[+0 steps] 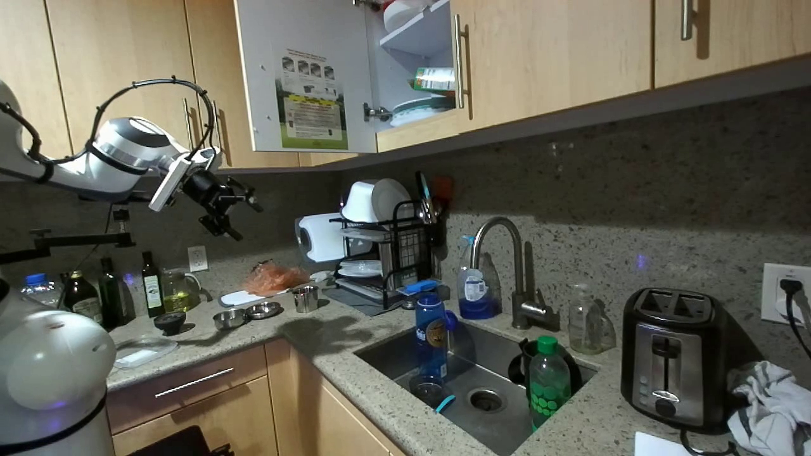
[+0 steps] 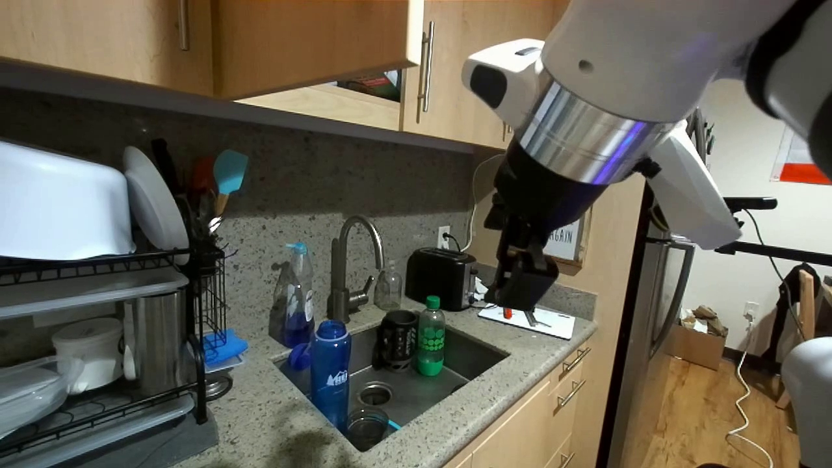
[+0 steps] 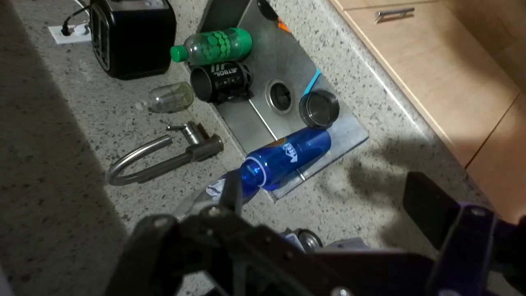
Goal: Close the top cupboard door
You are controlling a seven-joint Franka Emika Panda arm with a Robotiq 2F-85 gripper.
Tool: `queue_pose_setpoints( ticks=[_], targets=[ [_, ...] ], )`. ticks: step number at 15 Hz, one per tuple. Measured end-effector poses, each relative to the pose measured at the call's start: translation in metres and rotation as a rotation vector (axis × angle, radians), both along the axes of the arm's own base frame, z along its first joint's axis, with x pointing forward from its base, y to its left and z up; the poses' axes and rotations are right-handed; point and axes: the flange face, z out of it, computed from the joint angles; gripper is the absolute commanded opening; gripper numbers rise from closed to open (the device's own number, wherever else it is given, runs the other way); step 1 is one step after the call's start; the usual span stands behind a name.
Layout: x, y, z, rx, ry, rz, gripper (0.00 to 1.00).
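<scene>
The top cupboard door (image 1: pixel 310 38) stands swung wide open, hinged at the left of the cabinet opening. Its pale inner face, with papers and a greenish picture, shows in an exterior view. Its wood outer face (image 2: pixel 312 42) shows in an exterior view, with the free edge toward the camera; its handle is not visible. The door is out of the wrist view. My gripper (image 1: pixel 246 218) hangs in the air, lower than the door's bottom edge and apart from it. It also shows in an exterior view (image 2: pixel 522 283). In the wrist view the fingers (image 3: pixel 331 199) are spread, with nothing between them.
The open cabinet holds plates (image 1: pixel 421 109) and a box (image 1: pixel 435 80). A closed door (image 1: pixel 557 57) adjoins the opening. Below stand a dish rack (image 1: pixel 396 278), a faucet (image 1: pixel 519 266) and a sink (image 1: pixel 466 373) with a blue bottle (image 1: pixel 431 339) and a green-capped bottle (image 1: pixel 548 383). A toaster (image 1: pixel 668 358) stands right.
</scene>
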Motion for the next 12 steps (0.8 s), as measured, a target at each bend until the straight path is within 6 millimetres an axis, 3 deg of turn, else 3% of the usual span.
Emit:
queue_pose_setpoints(
  ticks=[4,12],
  targets=[
    [-0.001,0.011,0.018,0.156,-0.148,-0.016,1.0],
    [0.0,0.011,0.017,0.169,-0.151,-0.014,1.0]
  ],
)
